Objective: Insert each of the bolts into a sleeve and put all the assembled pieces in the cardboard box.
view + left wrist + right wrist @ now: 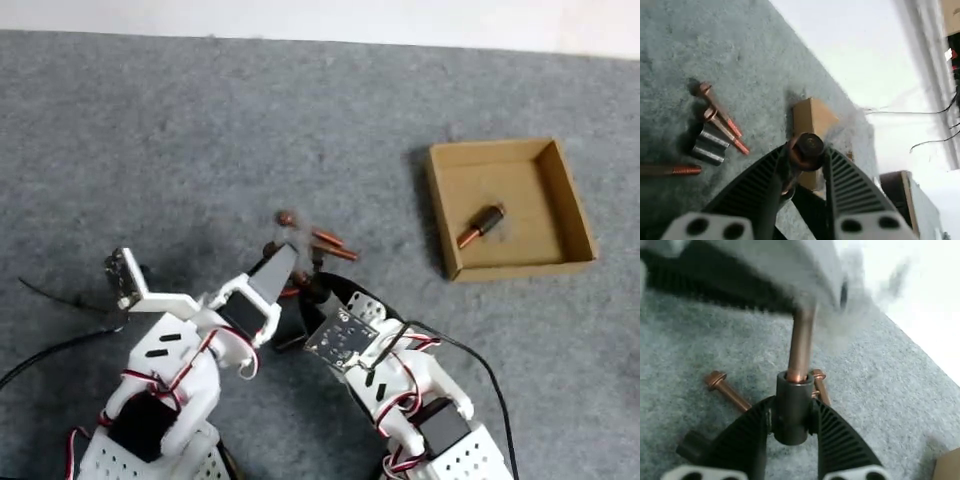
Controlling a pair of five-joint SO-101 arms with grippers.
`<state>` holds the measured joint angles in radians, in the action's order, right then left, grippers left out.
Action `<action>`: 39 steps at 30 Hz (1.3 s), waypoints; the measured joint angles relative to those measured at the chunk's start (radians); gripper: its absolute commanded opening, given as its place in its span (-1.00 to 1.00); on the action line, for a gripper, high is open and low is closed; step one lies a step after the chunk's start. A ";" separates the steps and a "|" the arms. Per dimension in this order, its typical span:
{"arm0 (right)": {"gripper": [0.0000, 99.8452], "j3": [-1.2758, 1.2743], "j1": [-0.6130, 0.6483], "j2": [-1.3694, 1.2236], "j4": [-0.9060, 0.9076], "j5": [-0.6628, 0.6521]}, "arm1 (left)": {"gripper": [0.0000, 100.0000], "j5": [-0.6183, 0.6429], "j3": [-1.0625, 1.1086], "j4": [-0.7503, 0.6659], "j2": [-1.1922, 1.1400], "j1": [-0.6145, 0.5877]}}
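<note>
The cardboard box (442, 215) is set on the right side of the table. One finished piece (480, 225), a bolt pushed into a sleeve, is laid flat inside it. The table is covered by a grey carpet (200, 130), and a white strip (400, 15) is seen past its far edge. A few loose bolts (325, 240) are scattered on the carpet just past the grippers, well apart from the box. Two loose sleeves (714, 138) are laid side by side next to them. Both arms are bent low at the near edge, and their grippers are held close together in the middle. The left gripper (806, 150) is squeezed tight on a copper bolt (801, 340). The right gripper (792, 407) is squeezed tight on a dark sleeve (791, 415). The end of the copper bolt is poked into the open end of the dark sleeve.
</note>
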<state>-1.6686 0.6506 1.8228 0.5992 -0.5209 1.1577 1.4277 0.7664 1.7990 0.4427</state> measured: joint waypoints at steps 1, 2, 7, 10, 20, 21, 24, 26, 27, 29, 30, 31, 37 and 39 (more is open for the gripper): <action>-0.99 0.000 0.000 0.000 0.000 0.000 | -0.99 -0.002 0.008 0.000 0.000 0.000; -0.99 0.000 0.000 0.000 0.000 0.000 | -0.99 -0.005 0.012 0.000 0.000 0.000; -0.99 0.000 0.000 0.000 0.000 0.000 | -0.99 -0.025 0.020 0.000 0.003 0.003; -0.99 0.000 0.000 0.000 0.000 0.000 | -0.99 -0.052 0.028 0.000 0.009 0.008; -0.99 -0.002 -0.003 0.000 0.000 0.000 | -0.98 -0.061 0.031 0.000 0.011 0.009; -0.99 -0.002 -0.005 0.000 0.000 0.000 | -0.98 -0.061 0.032 -0.002 0.011 0.009; -0.99 -0.002 -0.005 0.000 0.000 0.000 | -0.98 -0.061 0.034 -0.002 0.011 0.009; -0.99 -0.002 -0.005 0.000 0.000 0.000 | -0.98 -0.081 0.034 -0.002 0.011 0.009; -0.99 -0.002 -0.005 0.000 0.000 0.000 | -0.98 -0.094 0.034 -0.002 0.011 0.009; -0.99 -0.002 -0.005 0.000 0.000 0.000 | -0.98 -0.106 0.048 -0.002 0.012 0.009; -0.99 -0.002 -0.005 0.000 0.000 0.000 | -0.98 -0.107 0.054 -0.002 0.012 0.009; -0.99 -0.002 -0.005 0.000 0.000 0.000 | -0.98 -0.107 0.058 -0.002 0.012 0.009; -0.99 -0.002 -0.005 0.000 0.000 0.000 | -0.75 -0.107 0.066 -0.002 0.011 0.017; -0.99 -0.002 -0.005 0.000 0.000 0.000 | -0.53 -0.107 0.074 -0.002 0.012 0.020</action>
<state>-1.6701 0.6460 1.8228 0.5992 -0.5209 1.0503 1.5014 0.7649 1.8113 0.4626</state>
